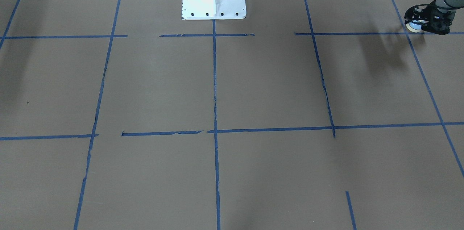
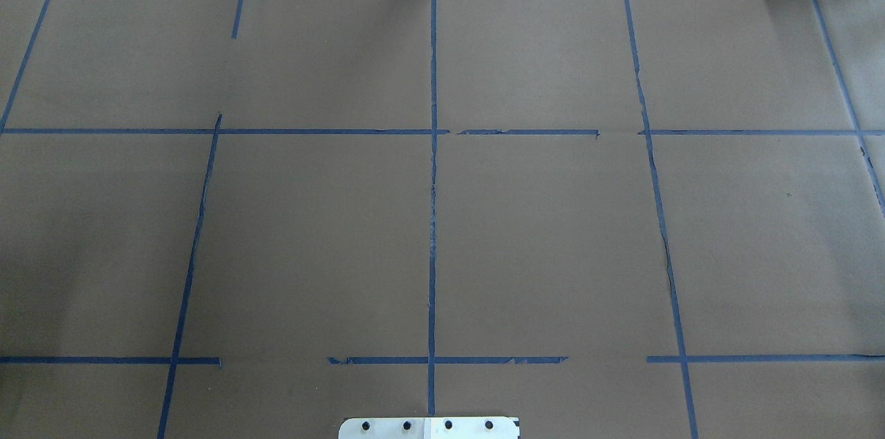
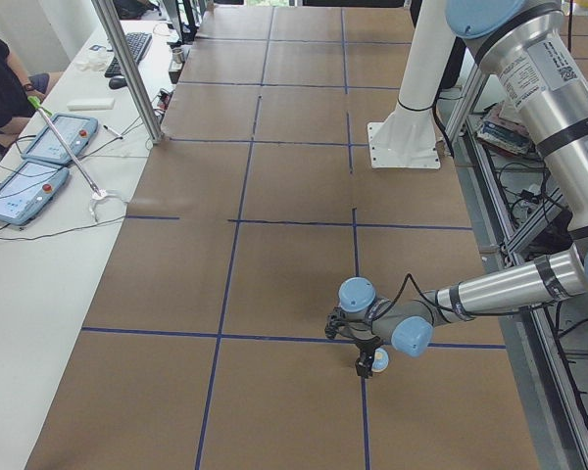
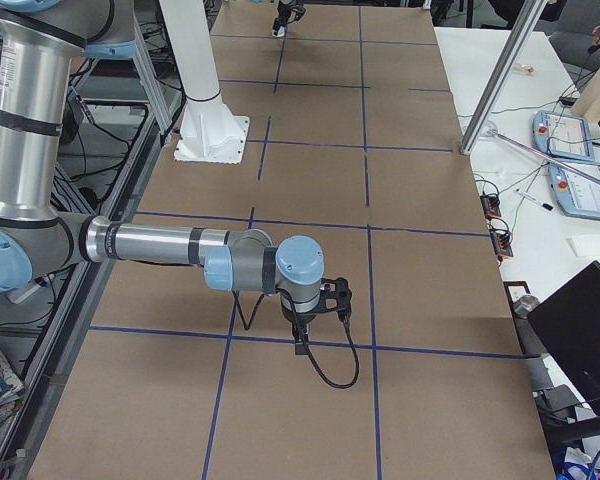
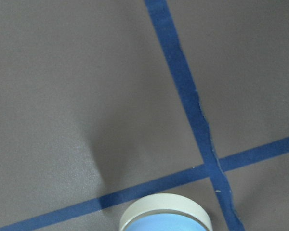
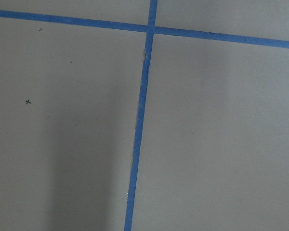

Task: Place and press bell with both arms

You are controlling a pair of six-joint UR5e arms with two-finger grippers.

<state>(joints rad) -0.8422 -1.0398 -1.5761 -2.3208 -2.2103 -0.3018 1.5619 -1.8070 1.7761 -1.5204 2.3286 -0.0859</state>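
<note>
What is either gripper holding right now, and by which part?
The left gripper is open right by the bell, not holding it. Nothing shows in the right gripper.

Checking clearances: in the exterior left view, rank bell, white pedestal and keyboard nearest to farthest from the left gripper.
1. bell, right by the open left gripper.
2. white pedestal, midway along the table.
3. keyboard, far along the side desk.
</note>
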